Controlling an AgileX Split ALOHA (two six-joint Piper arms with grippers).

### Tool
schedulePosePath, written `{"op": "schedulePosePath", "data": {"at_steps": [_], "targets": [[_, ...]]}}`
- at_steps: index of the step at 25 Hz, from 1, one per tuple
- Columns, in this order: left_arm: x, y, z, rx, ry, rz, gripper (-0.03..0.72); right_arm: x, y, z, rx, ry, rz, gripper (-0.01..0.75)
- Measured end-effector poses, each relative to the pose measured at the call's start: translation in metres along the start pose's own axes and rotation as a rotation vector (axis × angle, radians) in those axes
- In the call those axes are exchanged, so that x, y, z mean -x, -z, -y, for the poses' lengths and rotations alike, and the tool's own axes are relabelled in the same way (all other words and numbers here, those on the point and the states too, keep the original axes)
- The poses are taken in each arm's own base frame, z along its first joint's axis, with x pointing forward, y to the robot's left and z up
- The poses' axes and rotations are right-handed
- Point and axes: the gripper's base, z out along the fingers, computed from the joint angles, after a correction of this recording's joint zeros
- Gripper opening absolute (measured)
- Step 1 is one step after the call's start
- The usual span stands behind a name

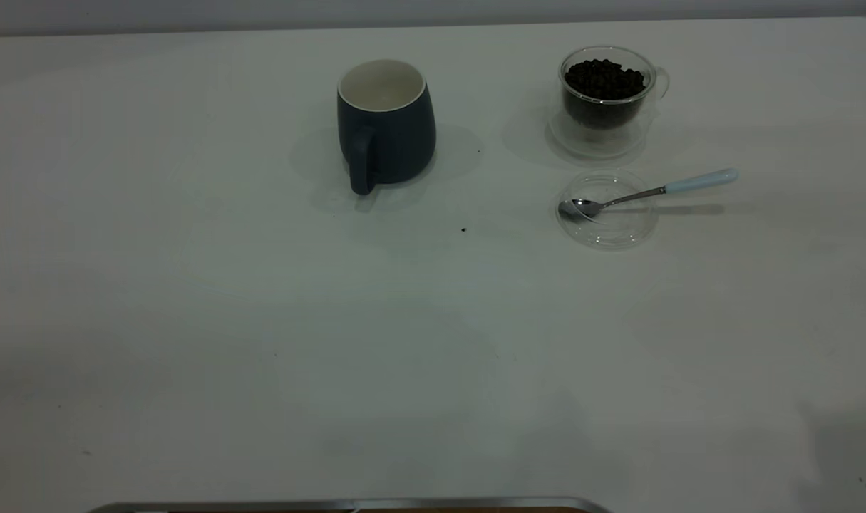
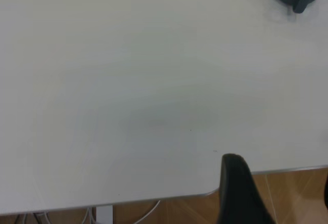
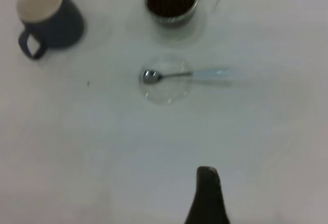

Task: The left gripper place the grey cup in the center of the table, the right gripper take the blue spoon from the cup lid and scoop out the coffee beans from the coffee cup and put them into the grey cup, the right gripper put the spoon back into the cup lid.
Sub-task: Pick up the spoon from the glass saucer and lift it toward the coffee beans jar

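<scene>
Hovering over the table (image 1: 190, 320), each pincer holds nothing; the left is mostly open, the right almost fully.

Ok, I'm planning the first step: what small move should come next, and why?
Probably the left gripper should reach toward the grey cup. The cup stands empty on the table, untouched, and the blue spoon rests in the cup lid.

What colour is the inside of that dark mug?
White inside the grey cup, against its dark blue-grey outside; the exterior view shows it best.
</scene>
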Motion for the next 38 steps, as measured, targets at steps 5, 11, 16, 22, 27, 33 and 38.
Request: {"op": "schedulePosePath", "data": {"at_steps": [5,11,16,22,27,33,38], "targets": [[0.0,0.0,0.0,0.0,0.0,0.0,0.466,0.01,-0.056,0.009,0.029,0.001,-0.108,0.64],[0.0,0.0,0.0,0.0,-0.001,-0.001,0.466,0.03,-0.111,0.017,0.073,-0.035,-0.168,0.616],[0.0,0.0,0.0,0.0,-0.002,-0.001,0.466,0.039,-0.156,0.024,0.106,-0.045,-0.222,0.601],[0.0,0.0,0.0,0.0,-0.002,-0.001,0.466,0.03,-0.207,0.041,0.134,-0.065,-0.347,0.593],[0.0,0.0,0.0,0.0,-0.002,-0.001,0.466,0.024,-0.23,0.069,0.158,-0.113,-0.407,0.592],[0.0,0.0,0.0,0.0,-0.002,-0.001,0.466,0.018,-0.252,0.093,0.205,-0.147,-0.403,0.592],[0.0,0.0,0.0,0.0,-0.002,-0.001,0.466,0.014,-0.279,0.094,0.312,-0.158,-0.397,0.592]]}}
